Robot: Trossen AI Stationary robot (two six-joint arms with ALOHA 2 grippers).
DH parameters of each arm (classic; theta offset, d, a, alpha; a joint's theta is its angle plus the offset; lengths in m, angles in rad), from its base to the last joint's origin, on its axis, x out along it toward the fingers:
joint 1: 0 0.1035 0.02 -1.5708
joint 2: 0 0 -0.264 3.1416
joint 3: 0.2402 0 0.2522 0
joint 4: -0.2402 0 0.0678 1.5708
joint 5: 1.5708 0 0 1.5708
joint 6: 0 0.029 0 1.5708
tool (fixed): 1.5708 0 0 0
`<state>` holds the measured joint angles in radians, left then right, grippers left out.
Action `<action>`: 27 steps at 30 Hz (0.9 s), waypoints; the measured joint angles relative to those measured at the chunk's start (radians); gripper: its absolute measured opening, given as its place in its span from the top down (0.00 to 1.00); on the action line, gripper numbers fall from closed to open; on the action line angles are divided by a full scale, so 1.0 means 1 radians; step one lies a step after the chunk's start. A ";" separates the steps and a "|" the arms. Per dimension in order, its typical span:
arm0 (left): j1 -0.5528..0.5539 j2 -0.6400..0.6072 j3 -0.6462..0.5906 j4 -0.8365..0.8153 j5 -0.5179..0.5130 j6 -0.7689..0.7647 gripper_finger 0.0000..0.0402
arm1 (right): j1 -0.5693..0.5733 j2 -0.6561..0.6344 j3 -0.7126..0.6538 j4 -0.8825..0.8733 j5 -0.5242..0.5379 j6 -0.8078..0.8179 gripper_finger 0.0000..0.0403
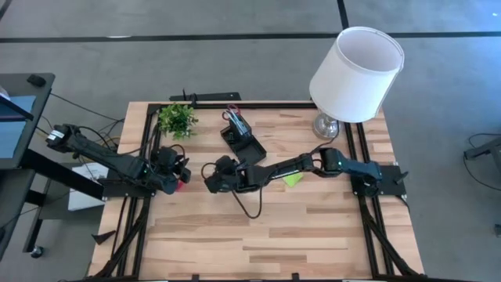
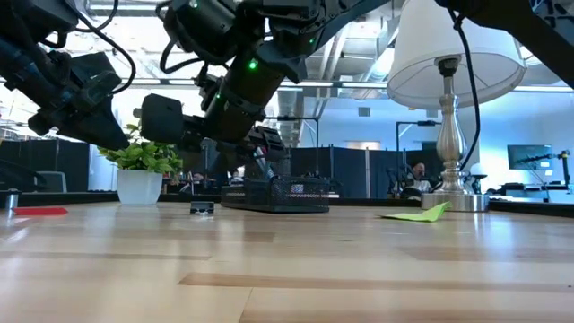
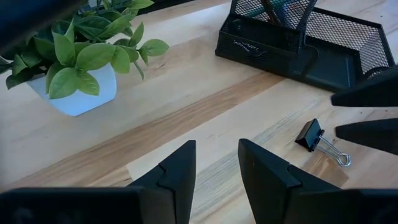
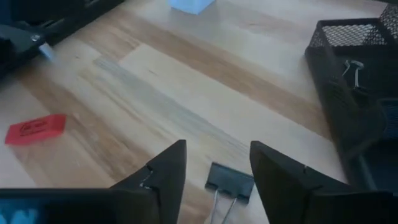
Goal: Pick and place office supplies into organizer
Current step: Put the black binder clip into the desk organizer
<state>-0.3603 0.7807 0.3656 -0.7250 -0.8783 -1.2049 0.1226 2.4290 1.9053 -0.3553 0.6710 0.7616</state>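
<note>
My open right gripper (image 4: 214,171) is still above and short of the clip (image 4: 229,182). The organizer (image 1: 242,135) and plant (image 1: 177,119) block the table's (image 1: 313,235) far edge, my left gripper (image 1: 178,174) flanks me; the near half lies free.

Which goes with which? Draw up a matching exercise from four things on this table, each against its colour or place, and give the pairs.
Things:
1 binder clip
2 eraser
3 sticky note
4 plant

Descriptions:
A lime green
B in a white pot
C red, flat on the wood
D black, on the table just in front of the right end effector

Pairs: 1-D, 2-C, 3-A, 4-B
</note>
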 joint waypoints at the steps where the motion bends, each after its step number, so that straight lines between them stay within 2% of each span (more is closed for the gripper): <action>1: 0.000 0.000 0.000 0.000 0.000 0.000 0.71 | -0.003 0.003 0.000 0.001 -0.012 0.000 0.56; 8: 0.000 0.000 0.000 0.000 0.004 0.001 0.71 | 0.013 0.075 0.004 0.096 -0.006 -0.067 0.52; 14: 0.000 0.000 0.000 -0.003 0.006 0.001 0.71 | 0.021 0.095 0.001 0.137 0.145 -0.051 0.57; 16: 0.000 0.000 0.000 -0.003 0.006 0.002 0.71 | 0.020 0.095 0.000 0.130 0.165 -0.040 0.59; 27: 0.000 0.000 0.000 -0.005 0.006 0.018 0.71 | 0.017 0.095 0.000 0.122 0.165 0.054 0.61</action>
<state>-0.3604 0.7807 0.3656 -0.7295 -0.8719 -1.1873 0.1394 2.5244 1.9053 -0.2330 0.8364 0.8153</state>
